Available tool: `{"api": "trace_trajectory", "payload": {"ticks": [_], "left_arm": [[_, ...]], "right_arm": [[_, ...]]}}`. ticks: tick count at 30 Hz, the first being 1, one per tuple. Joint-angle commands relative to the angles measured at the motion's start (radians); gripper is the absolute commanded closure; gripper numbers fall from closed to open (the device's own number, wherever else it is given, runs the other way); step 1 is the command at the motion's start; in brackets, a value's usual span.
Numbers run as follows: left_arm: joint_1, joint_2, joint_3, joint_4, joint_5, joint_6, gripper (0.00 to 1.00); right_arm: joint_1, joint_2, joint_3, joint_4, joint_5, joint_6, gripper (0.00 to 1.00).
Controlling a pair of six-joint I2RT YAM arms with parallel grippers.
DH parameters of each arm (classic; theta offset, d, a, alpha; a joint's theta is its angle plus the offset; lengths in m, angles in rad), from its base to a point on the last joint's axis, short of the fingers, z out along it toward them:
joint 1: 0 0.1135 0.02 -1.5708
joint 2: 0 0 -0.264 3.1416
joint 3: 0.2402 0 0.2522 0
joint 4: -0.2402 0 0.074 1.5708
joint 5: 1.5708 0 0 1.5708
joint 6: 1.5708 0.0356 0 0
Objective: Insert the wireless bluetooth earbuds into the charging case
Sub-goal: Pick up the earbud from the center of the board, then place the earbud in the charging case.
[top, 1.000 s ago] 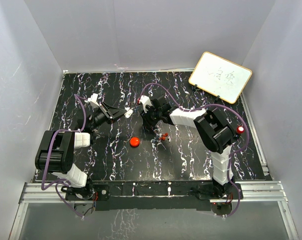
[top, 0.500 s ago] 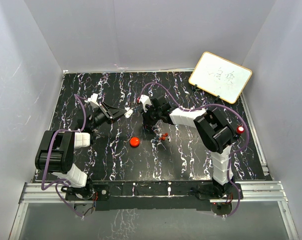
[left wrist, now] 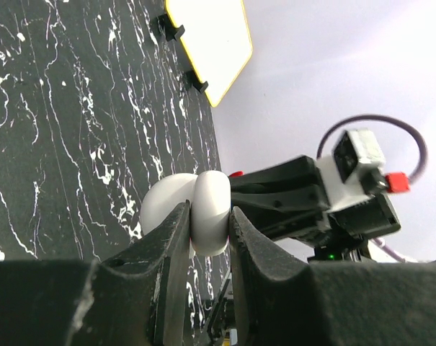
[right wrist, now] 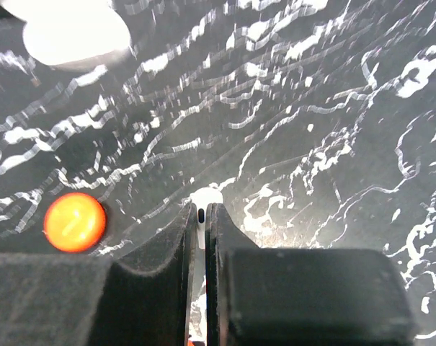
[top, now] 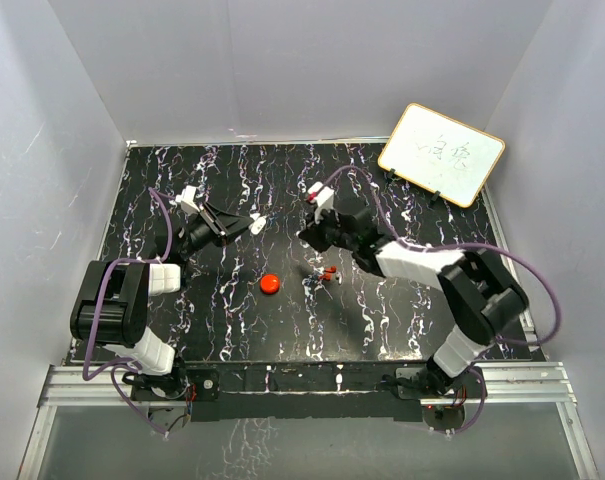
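Right arm [top: 412, 262] rose. Closed, the right pincer [top: 305, 234] hovers just far of the small red objects, nearer them than the left pincer [top: 248, 225], which grips a white rounded object [left wrist: 207, 209].

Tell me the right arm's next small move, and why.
Probably carry the held earbud toward the charging case in the left gripper. Its jaws are shut with a white earbud between them. The held earbud is off to the right of the charging case, not in it.
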Motion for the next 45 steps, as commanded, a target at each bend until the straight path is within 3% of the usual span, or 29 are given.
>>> {"api": "trace_trajectory", "payload": {"ticks": [1, 6, 11, 18, 27, 45], "left_arm": [[0.007, -0.017, 0.049, 0.006, -0.009, -0.003, 1.00], [0.003, -0.003, 0.072, -0.007, -0.023, -0.010, 1.00], [-0.018, 0.017, 0.091, 0.000, -0.042, -0.036, 1.00], [-0.074, 0.054, 0.101, 0.067, -0.084, -0.117, 1.00], [-0.177, 0.104, 0.087, 0.242, -0.128, -0.258, 1.00], [-0.207, 0.157, 0.062, 0.299, -0.114, -0.302, 1.00]], "right_arm": [[-0.009, -0.132, -0.114, 0.380, 0.022, 0.117, 1.00], [-0.010, -0.178, -0.203, 0.569, 0.005, 0.216, 1.00], [-0.011, -0.139, -0.356, 1.051, -0.015, 0.319, 1.00], [-0.005, 0.034, -0.418, 1.528, 0.013, 0.383, 1.00], [0.033, 0.106, -0.346, 1.535, 0.022, 0.314, 1.00], [0.042, 0.073, -0.317, 1.535, 0.052, 0.267, 1.00]]}}
